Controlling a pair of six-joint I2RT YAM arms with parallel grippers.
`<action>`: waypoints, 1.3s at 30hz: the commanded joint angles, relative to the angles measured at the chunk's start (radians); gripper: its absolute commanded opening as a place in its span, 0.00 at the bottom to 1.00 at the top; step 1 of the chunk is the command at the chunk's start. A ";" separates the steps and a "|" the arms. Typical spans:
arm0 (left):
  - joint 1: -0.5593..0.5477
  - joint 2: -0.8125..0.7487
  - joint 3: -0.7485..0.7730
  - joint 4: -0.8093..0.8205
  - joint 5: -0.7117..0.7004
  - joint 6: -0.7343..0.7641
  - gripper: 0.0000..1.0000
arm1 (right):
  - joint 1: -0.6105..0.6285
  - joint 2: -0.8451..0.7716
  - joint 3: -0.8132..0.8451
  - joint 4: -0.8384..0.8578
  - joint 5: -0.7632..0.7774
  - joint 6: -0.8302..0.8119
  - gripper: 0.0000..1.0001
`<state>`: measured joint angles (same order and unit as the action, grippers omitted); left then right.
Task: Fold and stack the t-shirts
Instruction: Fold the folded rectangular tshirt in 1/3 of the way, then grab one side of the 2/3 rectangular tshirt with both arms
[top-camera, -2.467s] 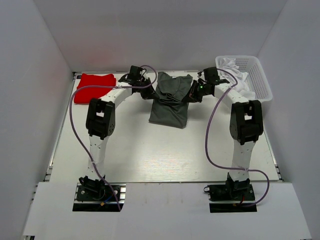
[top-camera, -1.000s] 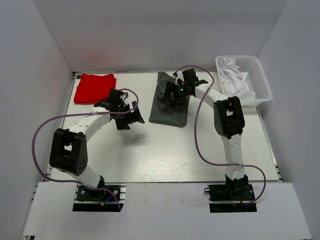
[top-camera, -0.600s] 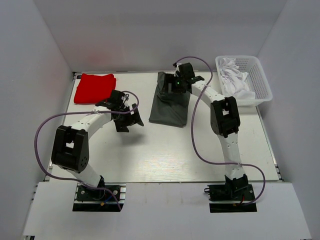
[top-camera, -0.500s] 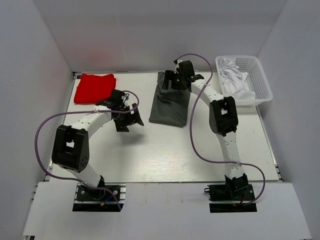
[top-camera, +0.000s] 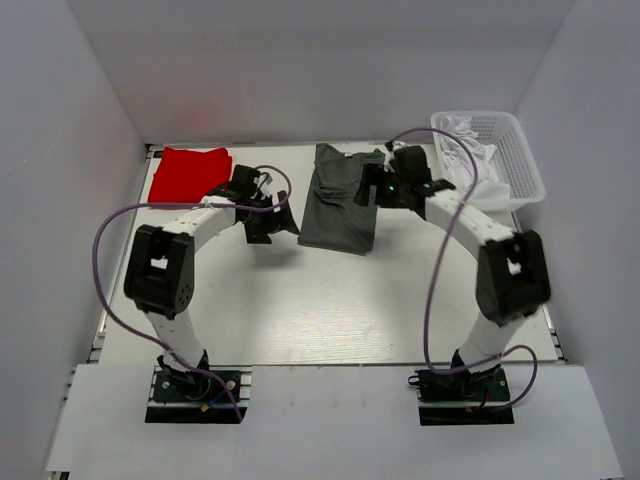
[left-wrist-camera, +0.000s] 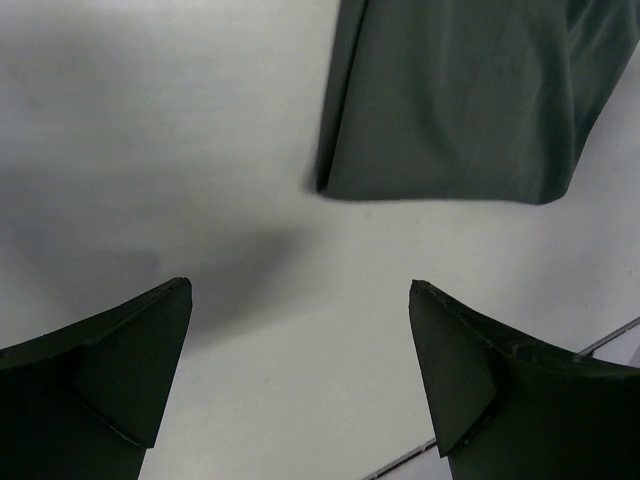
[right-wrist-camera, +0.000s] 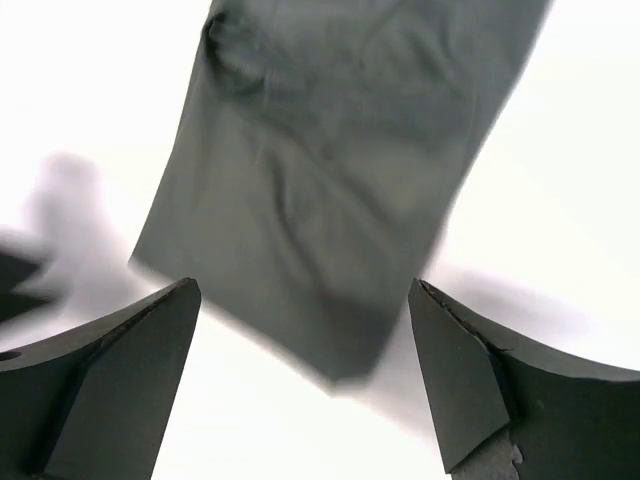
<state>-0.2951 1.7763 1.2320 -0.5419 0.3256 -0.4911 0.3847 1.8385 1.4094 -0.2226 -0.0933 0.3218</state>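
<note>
Scene: a white tabletop (top-camera: 320, 300) inside a white-walled booth, with two robot arms reaching in from the near edge.
Grey t-shirt (top-camera: 338, 205): folded into a tall narrow block, lying flat by the middle of the far edge, a little right of centre.
Red t-shirt (top-camera: 188, 175): folded and lying flat in the far left corner, well apart from the grey t-shirt.
Basket (top-camera: 528, 165): white plastic mesh, in the far right corner, with crumpled white cloth (top-camera: 465, 150) inside.
Left pincer (left-wrist-camera: 298, 290): fingers spread wide with nothing between them. It hangs over bare tabletop between the two shirts, just beside the left side of the grey t-shirt.
Right pincer (right-wrist-camera: 303, 287): fingers spread wide, gripping nothing, above the right side of the grey t-shirt.
Overhead view only: shows the red t-shirt, the basket and both whole arms.
Left wrist view only: shows the smooth, closed near fold of the grey t-shirt and its sharp near left corner.
Right wrist view only: shows, through blur, soft wrinkles across the grey cloth and a small bunched lump near its far left side.
</note>
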 joint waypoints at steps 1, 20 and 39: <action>-0.009 0.067 0.073 0.112 0.067 0.037 1.00 | -0.015 -0.186 -0.223 0.085 -0.028 0.097 0.90; -0.058 0.278 0.098 0.168 0.167 0.051 0.67 | -0.047 -0.050 -0.400 0.184 -0.350 0.235 0.90; -0.058 0.298 0.070 0.210 0.122 0.032 0.15 | -0.076 0.027 -0.457 0.250 -0.347 0.246 0.32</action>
<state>-0.3470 2.0529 1.3220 -0.3210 0.4816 -0.4751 0.3138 1.8477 0.9699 0.0265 -0.4458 0.5690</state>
